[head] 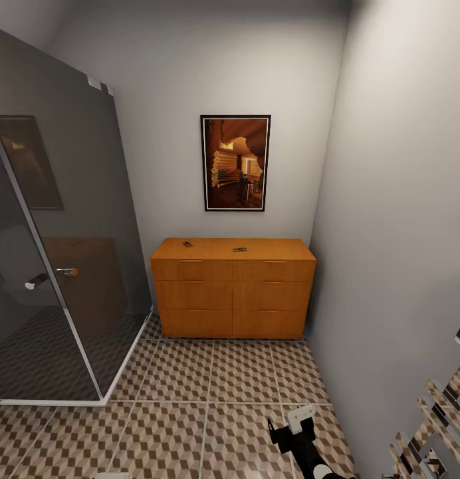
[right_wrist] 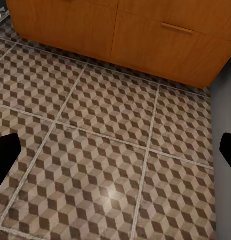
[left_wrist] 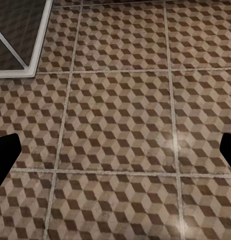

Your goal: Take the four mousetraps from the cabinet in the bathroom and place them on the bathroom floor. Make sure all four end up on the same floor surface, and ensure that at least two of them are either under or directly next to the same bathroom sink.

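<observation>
The orange-brown cabinet [head: 233, 293] stands against the far wall, with its drawers shut. Two small mousetraps lie on its top, one at the left [head: 187, 244] and one nearer the middle [head: 239, 250]. The cube-patterned bathroom floor [head: 190, 392] stretches from the cabinet towards me. Low in the head view, my right gripper [head: 291, 429] hangs over the floor, far short of the cabinet. In the right wrist view this gripper [right_wrist: 115, 152] is open and empty above the tiles, with the cabinet's lower drawers [right_wrist: 145, 35] ahead. My left gripper [left_wrist: 115, 152] is open and empty over bare tiles. The sink is out of view.
A dark glass shower enclosure [head: 64, 266] with a chrome handle [head: 67, 271] fills the left side, and its white base corner [left_wrist: 30, 70] shows near the left gripper. A grey wall [head: 403, 266] closes the right side, with a chrome rail rack [head: 436, 426] low on it. A framed picture [head: 235, 163] hangs above the cabinet.
</observation>
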Controlling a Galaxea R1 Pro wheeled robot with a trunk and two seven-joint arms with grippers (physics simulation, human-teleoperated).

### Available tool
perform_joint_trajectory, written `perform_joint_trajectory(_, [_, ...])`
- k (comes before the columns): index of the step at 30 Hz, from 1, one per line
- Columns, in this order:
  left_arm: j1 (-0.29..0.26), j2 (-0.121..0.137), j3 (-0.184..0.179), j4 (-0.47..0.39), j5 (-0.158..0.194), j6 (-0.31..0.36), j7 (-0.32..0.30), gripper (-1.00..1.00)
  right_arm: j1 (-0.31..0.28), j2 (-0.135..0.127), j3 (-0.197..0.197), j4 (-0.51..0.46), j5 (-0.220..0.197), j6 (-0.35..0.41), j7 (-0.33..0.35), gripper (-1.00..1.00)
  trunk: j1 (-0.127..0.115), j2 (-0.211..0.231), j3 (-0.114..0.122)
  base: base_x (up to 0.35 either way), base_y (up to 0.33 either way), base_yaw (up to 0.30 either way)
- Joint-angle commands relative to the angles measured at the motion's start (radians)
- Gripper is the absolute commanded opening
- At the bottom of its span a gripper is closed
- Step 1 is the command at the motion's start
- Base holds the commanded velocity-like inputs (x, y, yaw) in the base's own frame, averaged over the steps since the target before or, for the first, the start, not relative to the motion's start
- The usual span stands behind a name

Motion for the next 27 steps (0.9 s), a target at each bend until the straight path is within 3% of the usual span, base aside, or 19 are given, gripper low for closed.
perform_joint_trajectory(1, [-0.001, 0.0, -0.008, 0.004, 0.008, -0.005, -0.002, 1.0, 0.0, 0.0, 0.003, 0.001, 0.01, -0.001, -0.01, 1.0, 0.0, -0.001, 0.0, 0.0, 0.0, 0.0])
perform_joint_trajectory(27, [-0.001, 0.0, -0.008, 0.004, 0.008, -0.005, -0.002, 1.0, 0.0, 0.0, 0.003, 0.001, 0.01, -0.001, -0.01, 1.0, 0.0, -0.001, 0.0, 0.0, 0.0, 0.0])
